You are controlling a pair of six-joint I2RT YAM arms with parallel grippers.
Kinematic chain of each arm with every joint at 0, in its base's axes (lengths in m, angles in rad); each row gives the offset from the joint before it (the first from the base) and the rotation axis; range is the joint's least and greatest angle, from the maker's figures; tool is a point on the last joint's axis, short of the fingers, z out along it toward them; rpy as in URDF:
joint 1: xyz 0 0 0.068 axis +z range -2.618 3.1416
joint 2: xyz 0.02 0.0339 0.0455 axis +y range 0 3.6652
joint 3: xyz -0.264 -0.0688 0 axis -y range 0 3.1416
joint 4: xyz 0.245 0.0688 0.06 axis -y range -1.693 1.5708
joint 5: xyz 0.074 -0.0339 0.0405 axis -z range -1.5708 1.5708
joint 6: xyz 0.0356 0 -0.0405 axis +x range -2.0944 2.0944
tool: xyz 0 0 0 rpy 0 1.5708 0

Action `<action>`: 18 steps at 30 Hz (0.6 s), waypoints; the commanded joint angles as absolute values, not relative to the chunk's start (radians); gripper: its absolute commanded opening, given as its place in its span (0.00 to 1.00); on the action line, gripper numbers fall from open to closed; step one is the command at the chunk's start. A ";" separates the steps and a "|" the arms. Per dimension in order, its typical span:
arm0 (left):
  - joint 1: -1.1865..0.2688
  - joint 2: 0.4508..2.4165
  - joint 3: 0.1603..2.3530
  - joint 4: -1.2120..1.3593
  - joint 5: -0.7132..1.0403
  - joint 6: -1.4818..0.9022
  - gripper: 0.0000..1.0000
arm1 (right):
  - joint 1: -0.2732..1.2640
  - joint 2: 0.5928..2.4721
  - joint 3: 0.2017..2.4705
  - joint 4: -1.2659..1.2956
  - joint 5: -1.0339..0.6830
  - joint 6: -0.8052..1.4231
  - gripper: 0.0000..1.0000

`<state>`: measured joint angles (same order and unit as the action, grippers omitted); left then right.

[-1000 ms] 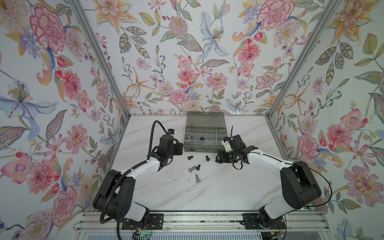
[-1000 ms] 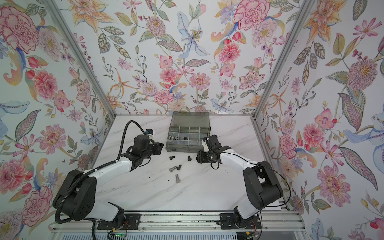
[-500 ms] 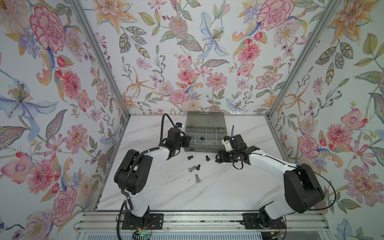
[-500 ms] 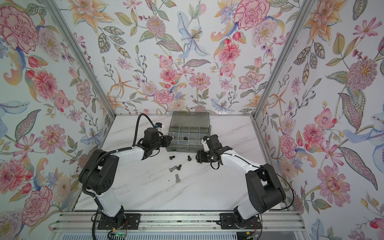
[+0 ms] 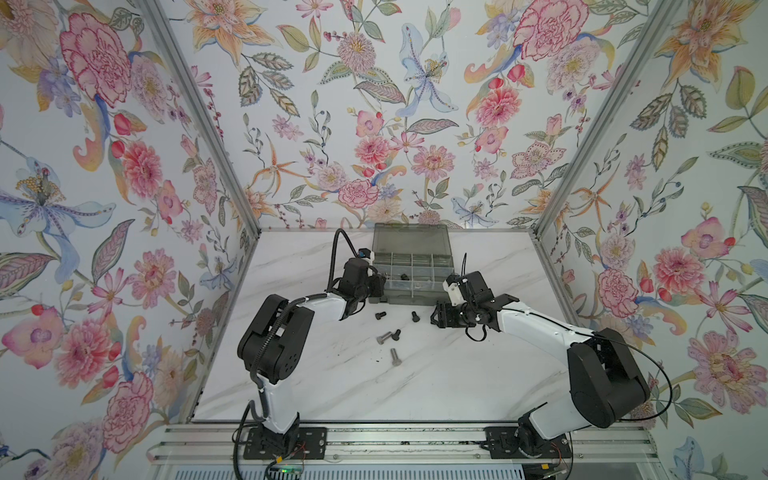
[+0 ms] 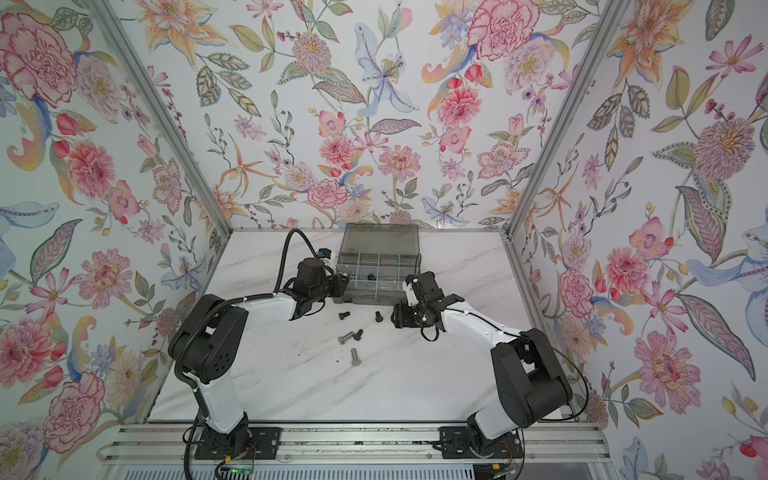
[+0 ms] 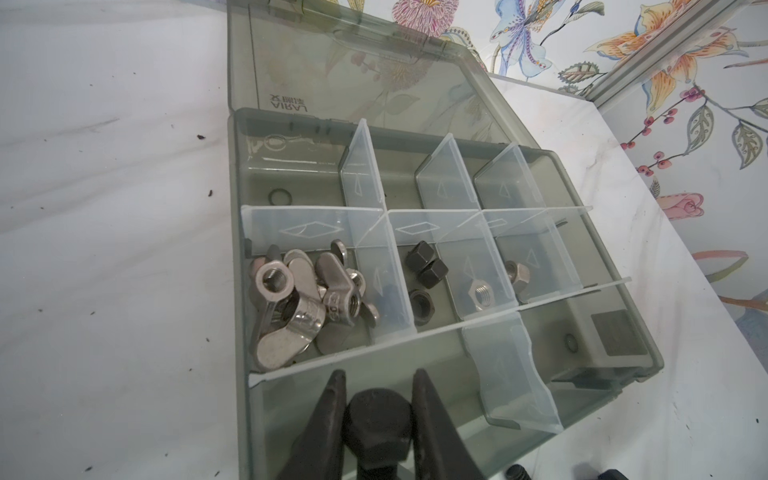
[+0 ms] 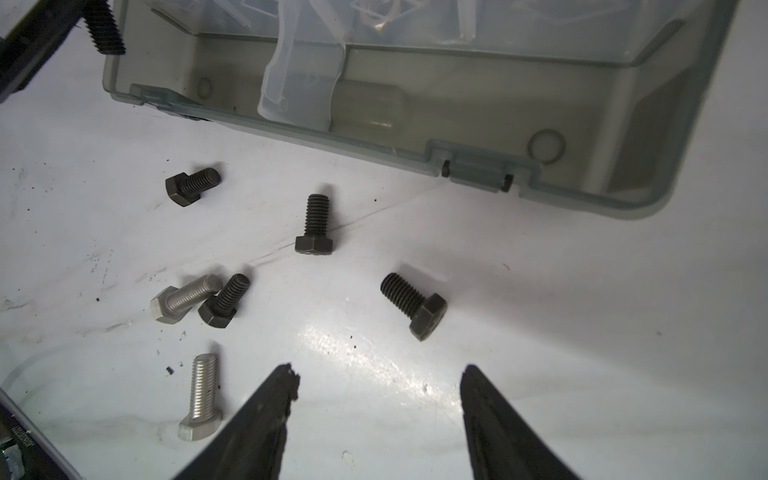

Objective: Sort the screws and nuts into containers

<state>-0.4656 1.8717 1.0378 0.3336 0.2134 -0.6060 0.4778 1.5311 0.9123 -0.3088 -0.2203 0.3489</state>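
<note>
My left gripper [image 7: 379,380] is shut on a black screw [image 7: 378,419], its hex head pinched between the jaws above the near-left cell of the smoky-grey organizer box [image 7: 239,249]. The cells behind hold silver wing nuts [image 7: 291,299], black nuts [image 7: 426,266] and silver nuts [image 7: 482,293]. My right gripper [image 8: 378,370] hangs open and holds nothing, low over the table in front of the box. Just ahead of it lies a black screw [image 8: 415,305]. Further black screws [image 8: 316,224] and two silver screws [image 8: 183,297] lie loose beyond. In both top views the left gripper [image 5: 376,286] sits at the box's front-left corner.
The box's lid [image 5: 409,239] lies open toward the back wall. The box's front latch [image 8: 478,170] faces the loose screws. Flowered walls enclose the marble table [image 5: 332,395] on three sides. My right gripper [image 5: 436,318] is right of the screw cluster.
The left arm has swung right and moved its elbow forward, carrying the black screw from the table to the box's front-left corner. The right gripper has barely moved.
</note>
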 commanded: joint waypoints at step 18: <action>-0.487 1.803 1.049 0.301 0.154 -0.586 0.55 | 0.485 1.497 0.888 -0.308 -0.225 0.354 0.68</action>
